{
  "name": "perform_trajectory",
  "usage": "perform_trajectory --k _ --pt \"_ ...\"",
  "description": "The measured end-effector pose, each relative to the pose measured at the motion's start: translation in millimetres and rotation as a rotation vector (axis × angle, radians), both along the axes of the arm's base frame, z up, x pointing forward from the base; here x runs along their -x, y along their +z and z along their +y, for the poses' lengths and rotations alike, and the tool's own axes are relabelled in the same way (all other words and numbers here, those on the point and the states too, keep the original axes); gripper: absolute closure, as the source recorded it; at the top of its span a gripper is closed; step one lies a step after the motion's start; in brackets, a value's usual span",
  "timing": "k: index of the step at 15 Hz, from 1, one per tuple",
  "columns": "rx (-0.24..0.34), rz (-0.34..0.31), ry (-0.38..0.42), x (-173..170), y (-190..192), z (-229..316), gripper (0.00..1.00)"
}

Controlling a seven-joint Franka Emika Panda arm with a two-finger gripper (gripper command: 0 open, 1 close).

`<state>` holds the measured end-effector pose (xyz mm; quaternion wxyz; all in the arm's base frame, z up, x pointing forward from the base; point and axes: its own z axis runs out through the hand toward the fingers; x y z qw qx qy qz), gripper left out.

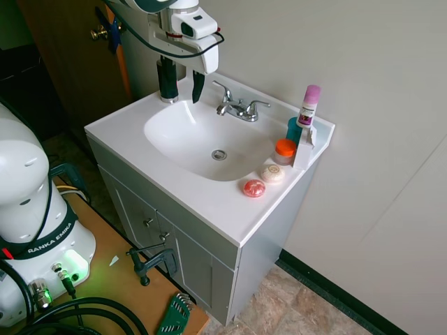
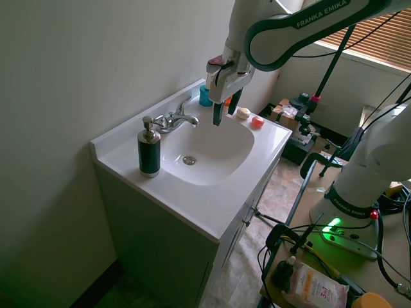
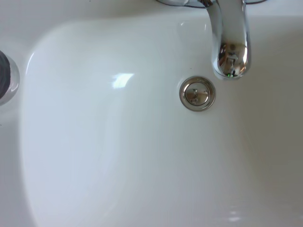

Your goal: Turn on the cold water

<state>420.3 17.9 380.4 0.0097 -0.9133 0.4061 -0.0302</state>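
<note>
Faucet at back rim of sink, two lever handles flanking spout; no water running. Spout long axis runs from wall toward basin, tip short of drain. Pincer hovers above basin, fingers parted, empty. Advice: approach cold handle from above, push lever gently, avoid soap dispenser.
</note>
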Motion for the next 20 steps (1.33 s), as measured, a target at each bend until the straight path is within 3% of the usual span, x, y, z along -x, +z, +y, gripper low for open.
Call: perform_trajectory --k 2,4,9,13,16,20 --pt "-0.004 0.002 -0.007 0.1 -0.1 -0.5 0.0" --pt "0.03 -0.035 -0.051 -9.1 3.9 -15.1 0.0" --pt "0.211 -0.254 -0.228 -94.3 7.8 -74.7 0.0" --pt "0.335 -0.378 -0.273 -141.7 -7.3 -78.9 0.0" --pt "0.368 -0.377 -0.29 -161.3 -32.9 -87.2 0.0" --pt "0.362 -0.354 -0.279 -166.2 -62.1 -92.5 0.0"
